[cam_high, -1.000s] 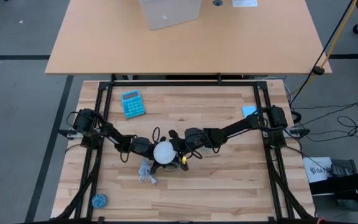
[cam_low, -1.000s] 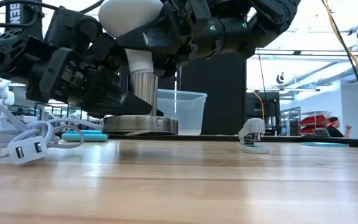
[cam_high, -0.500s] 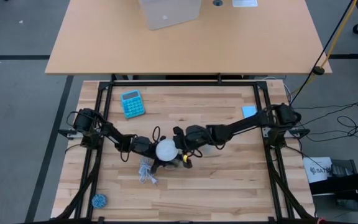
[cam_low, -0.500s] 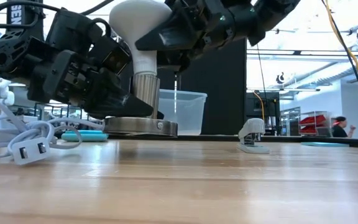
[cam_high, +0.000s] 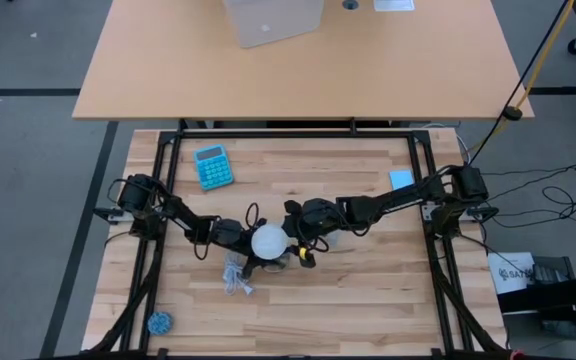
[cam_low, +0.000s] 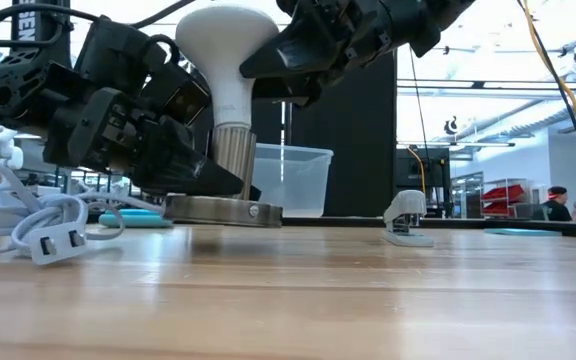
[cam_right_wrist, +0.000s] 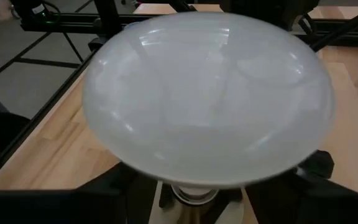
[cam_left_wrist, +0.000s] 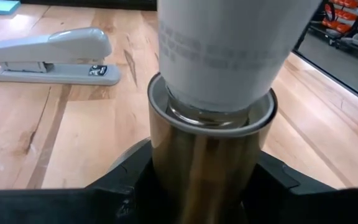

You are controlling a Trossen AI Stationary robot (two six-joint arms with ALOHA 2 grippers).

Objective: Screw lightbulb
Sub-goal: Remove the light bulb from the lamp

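Observation:
The white lightbulb (cam_low: 223, 45) stands upright with its screw base in the metallic socket (cam_low: 232, 160). The socket's round disc (cam_low: 223, 211) is just above the wooden table. The bulb also shows in the high view (cam_high: 266, 241) and the socket tube in the left wrist view (cam_left_wrist: 204, 155). My left gripper (cam_high: 240, 240) is shut on the socket, coming from the table's left. My right gripper (cam_low: 288, 55) is open, up beside the dome on its right. The dome (cam_right_wrist: 207, 99) fills the right wrist view. I cannot tell whether the right fingers touch it. My left gripper pinches the socket's upright metallic tube (cam_left_wrist: 166, 168) between its two fingers (cam_left_wrist: 123, 190), below the bulb's neck. The fingers come level from the table's left, one on each side of the tube. The socket is held upright with its disc just above the table.
A white cord with a plug (cam_low: 43, 235) lies near the socket on the left and shows in the high view (cam_high: 233, 275). A grey stapler (cam_low: 406, 218) lies to the right. A teal calculator (cam_high: 213, 166), a blue pad (cam_high: 400, 179) and a blue ball (cam_high: 159, 322) lie farther off.
My right gripper has moved slightly toward the table's right edge and is still beside the dome. The bulb stays upright in the socket. My left gripper has kept its hold.

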